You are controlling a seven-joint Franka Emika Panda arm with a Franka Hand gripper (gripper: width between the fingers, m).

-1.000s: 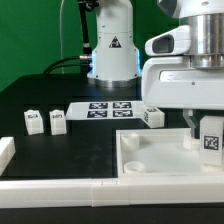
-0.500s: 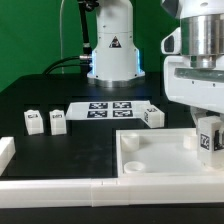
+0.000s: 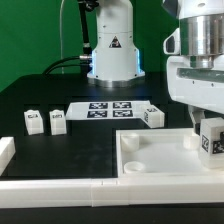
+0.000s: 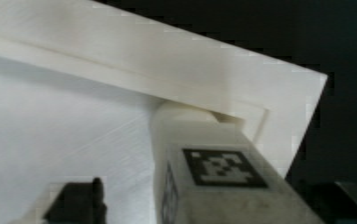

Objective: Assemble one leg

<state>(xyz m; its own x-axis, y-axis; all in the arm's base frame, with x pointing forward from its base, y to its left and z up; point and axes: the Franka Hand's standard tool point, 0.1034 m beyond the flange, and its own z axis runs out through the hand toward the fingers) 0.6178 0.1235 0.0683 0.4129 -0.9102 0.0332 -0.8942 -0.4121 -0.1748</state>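
Exterior view: the two-finger gripper (image 3: 207,134) sits at the exterior view's right edge, open around the small white rectangular leg with a black-and-white square tag (image 3: 212,140). Change from half a second ago: the leg is no lower and no closer to the floor of the large white square tray with round corner sockets (image 3: 160,134). From a second ago, the wrist housing has also turned. The leg is upright, tag facing the camera, at the tray's near corner on the exterior view's right. Whether it touches the floor can't be told. Three more small white tagged blocks (image 3: 34,121) (image 3: 57,120) (image 3: 152,116) lie untouched on the black table (image 3: 60,95), near the marker board (image 3: 105,108).

Wrist view: the leg (image 4: 214,175) runs down toward the tray's corner wall (image 4: 157,62), and its end is close to the corner. A dark finger (image 4: 79,203) shows on each side of it. The pad contact is blurred here, so the grip is judged from the exterior view.

Meaning: this looks like the screwing step in the corner socket. Screwing in is not yet done.
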